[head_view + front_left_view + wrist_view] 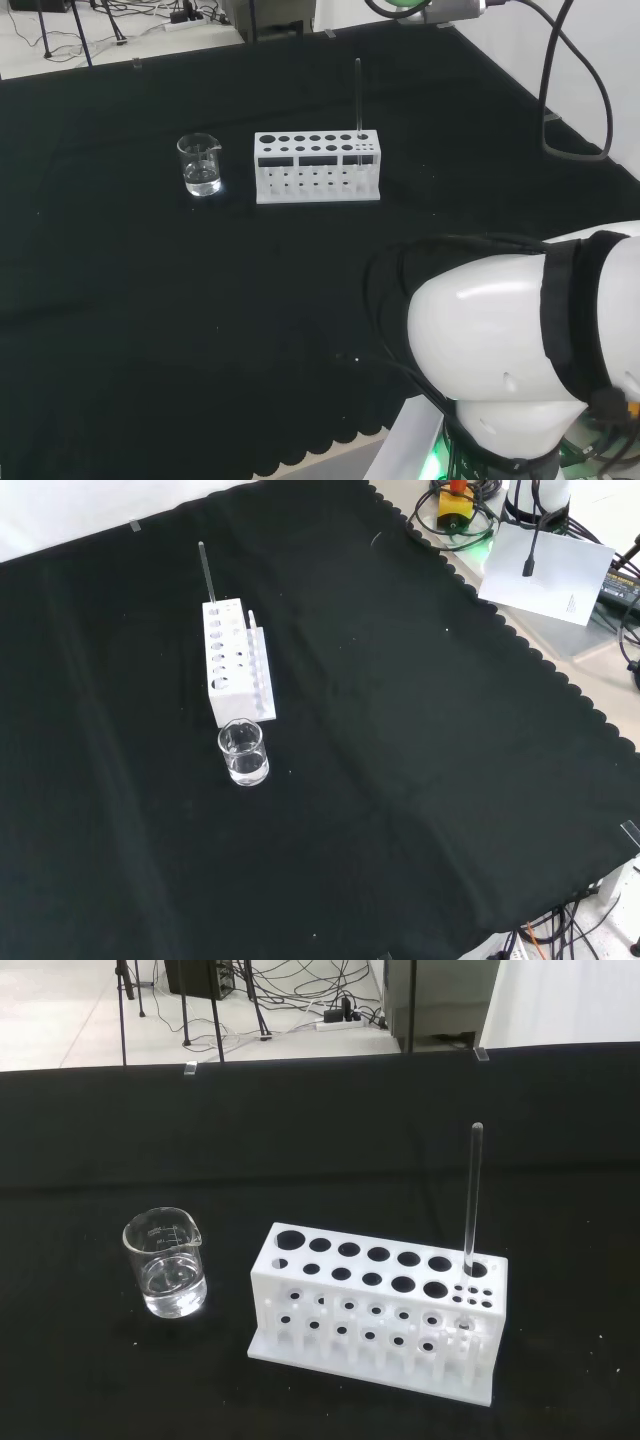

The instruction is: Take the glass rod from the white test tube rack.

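Note:
A thin glass rod (358, 92) (205, 574) (472, 1195) stands upright in a small hole at one end of the white test tube rack (317, 166) (234, 662) (378, 1309). In the head view that is the rack's right end; in the front view it is the far end. The rack's other holes look empty. The wrist view looks at the rack and rod from some way off.
A small glass beaker (201, 165) (244, 752) (166, 1276) with a little clear liquid stands just beside the rack's other end. The arm's white links (520, 350) sit at the head view's lower right. Black cloth covers the bench.

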Motion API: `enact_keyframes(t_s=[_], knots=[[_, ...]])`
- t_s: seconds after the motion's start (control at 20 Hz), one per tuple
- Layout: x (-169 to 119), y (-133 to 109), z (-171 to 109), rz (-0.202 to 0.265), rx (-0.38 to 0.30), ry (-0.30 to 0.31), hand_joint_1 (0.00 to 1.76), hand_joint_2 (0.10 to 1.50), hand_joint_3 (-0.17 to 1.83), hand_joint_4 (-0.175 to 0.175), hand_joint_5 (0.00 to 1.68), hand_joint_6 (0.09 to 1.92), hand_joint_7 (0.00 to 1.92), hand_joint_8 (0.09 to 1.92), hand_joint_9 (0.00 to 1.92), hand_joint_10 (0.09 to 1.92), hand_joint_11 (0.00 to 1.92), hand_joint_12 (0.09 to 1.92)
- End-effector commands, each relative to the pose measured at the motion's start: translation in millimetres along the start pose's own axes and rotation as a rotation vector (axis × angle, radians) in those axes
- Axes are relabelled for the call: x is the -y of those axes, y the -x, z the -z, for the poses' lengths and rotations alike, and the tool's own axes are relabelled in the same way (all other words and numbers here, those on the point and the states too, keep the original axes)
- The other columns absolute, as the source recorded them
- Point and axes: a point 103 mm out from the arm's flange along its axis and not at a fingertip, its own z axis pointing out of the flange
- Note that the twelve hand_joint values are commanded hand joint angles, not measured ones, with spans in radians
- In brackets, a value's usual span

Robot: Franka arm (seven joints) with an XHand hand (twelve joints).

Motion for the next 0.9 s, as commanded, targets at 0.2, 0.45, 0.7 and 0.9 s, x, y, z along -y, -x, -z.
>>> enact_keyframes(t_s=[0.2, 0.45, 0.7, 0.9], knots=[[-2, 5, -3, -0.002, -0.01, 0.006, 0.69, 1.2, -0.17, -0.143, 0.03, 0.09, 0.02, 0.26, 0.03, 0.58, 0.03, 0.91], [-7, 11, -6, -0.006, -0.012, -0.006, 0.68, 1.21, -0.17, -0.14, 0.02, 0.09, 0.0, 0.3, 0.0, 0.67, 0.0, 1.01], [-20, 18, -9, -0.019, -0.013, -0.024, 0.66, 1.21, -0.17, -0.139, 0.03, 0.09, 0.0, 0.35, 0.0, 0.7, 0.0, 1.12], [-36, 27, -15, -0.03, -0.025, -0.042, 0.65, 1.22, -0.17, -0.138, 0.03, 0.09, 0.0, 0.4, 0.0, 0.73, 0.0, 1.15]])
